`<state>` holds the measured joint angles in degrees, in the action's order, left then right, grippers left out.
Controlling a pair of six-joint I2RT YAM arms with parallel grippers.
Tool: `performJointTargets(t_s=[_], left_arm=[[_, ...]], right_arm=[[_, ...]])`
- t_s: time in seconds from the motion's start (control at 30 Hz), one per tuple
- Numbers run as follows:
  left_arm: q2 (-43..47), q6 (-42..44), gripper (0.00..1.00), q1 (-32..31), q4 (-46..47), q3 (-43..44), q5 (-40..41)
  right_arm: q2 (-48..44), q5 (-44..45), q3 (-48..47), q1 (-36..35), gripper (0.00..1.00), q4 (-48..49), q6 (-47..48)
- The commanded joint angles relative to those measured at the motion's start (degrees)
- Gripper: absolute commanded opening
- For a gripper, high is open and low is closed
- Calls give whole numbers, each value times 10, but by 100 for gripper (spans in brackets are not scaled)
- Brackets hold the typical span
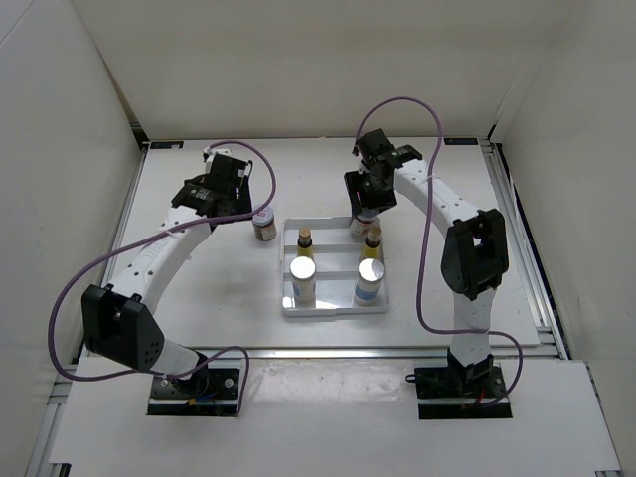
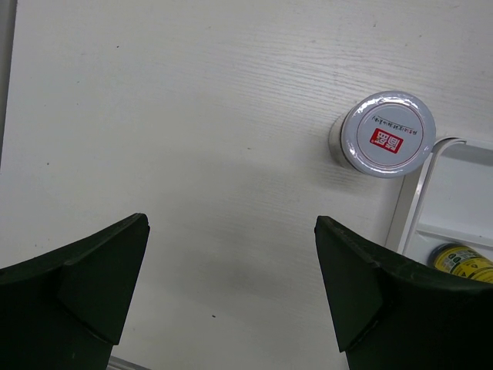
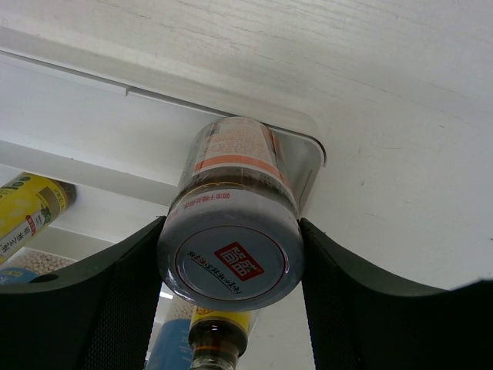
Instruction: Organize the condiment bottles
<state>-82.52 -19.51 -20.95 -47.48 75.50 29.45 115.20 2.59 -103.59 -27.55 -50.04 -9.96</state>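
On both white jar lids: a red square with white characters inside a thin red ring, small print unreadable. Orange band round the held jar (image 3: pixel 235 185). Counted: two squat jars, two slim yellow bottles (image 1: pixel 305 238) (image 1: pixel 373 238) in the tray (image 1: pixel 333 310), middle row, two silver-capped white bottles (image 1: pixel 303 270) (image 1: pixel 370 270), near row. Right gripper (image 3: pixel 231 266) clamped partway open on the held jar at the tray's far right corner. Left gripper (image 2: pixel 231 293) spread wide, holding nothing. Other jar (image 2: pixel 389 135) on the table (image 2: pixel 192 116), just beside the tray's far left corner.
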Motion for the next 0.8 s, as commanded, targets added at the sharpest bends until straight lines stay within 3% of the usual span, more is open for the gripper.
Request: performJointTargets(t_s=[0.0, 0.63, 0.67, 0.7, 0.77], left_arm=[[2, 3, 100, 0, 11, 18, -12], [2, 3, 100, 0, 11, 18, -12], [2, 3, 100, 0, 11, 18, -12], [2, 3, 100, 0, 11, 18, -12], [2, 3, 100, 0, 11, 18, -17]], right_arm=[[33, 9, 5, 1, 18, 19, -3], [-22, -14, 31, 1, 10, 18, 2], [-14, -14, 26, 1, 12, 13, 2], [-6, -14, 26, 1, 22, 13, 2], [3, -7, 26, 1, 34, 13, 2]])
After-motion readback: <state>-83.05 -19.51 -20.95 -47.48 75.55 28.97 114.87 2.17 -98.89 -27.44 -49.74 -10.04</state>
